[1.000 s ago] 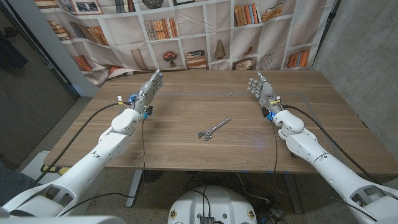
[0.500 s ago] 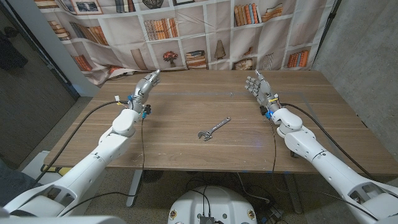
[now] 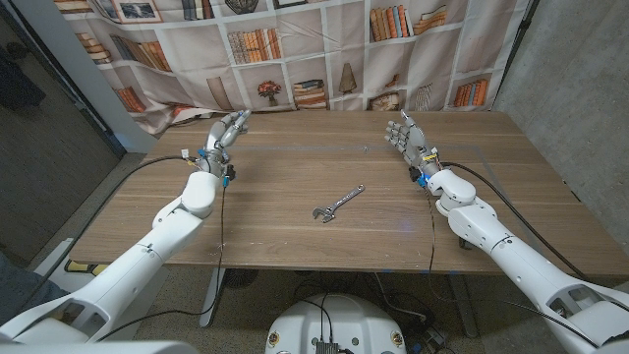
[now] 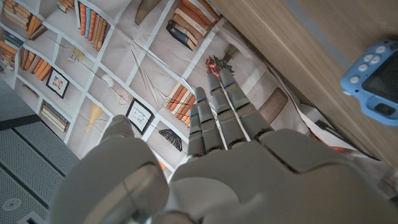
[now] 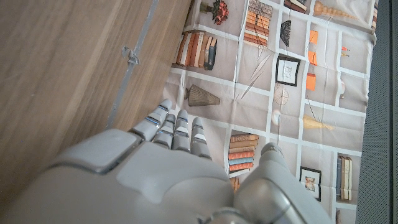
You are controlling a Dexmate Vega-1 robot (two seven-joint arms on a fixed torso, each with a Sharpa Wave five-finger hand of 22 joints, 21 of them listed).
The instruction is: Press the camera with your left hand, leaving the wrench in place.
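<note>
A small blue toy camera (image 4: 374,76) with pale buttons and a dark screen lies on the wood close beside my left hand (image 4: 217,155). That hand (image 3: 224,134) hovers near the table's far left corner, fingers straight and together, holding nothing. A silver wrench (image 3: 337,204) lies diagonally at the middle of the table (image 3: 295,231), well apart from both hands. My right hand (image 3: 407,138) stands raised at the far right, fingers apart and pointing level toward the table's far edge, empty; its palm (image 5: 168,168) faces the wrist camera.
A bookshelf-print curtain (image 3: 295,59) hangs behind the table's far edge. A grey wall (image 3: 580,88) rises at the right. Black cables (image 3: 147,177) trail from both wrists over the table edges.
My left hand has barely moved, but it has turned and begun to close. The right hand has shifted slightly toward the back. The wrench has stayed put.
</note>
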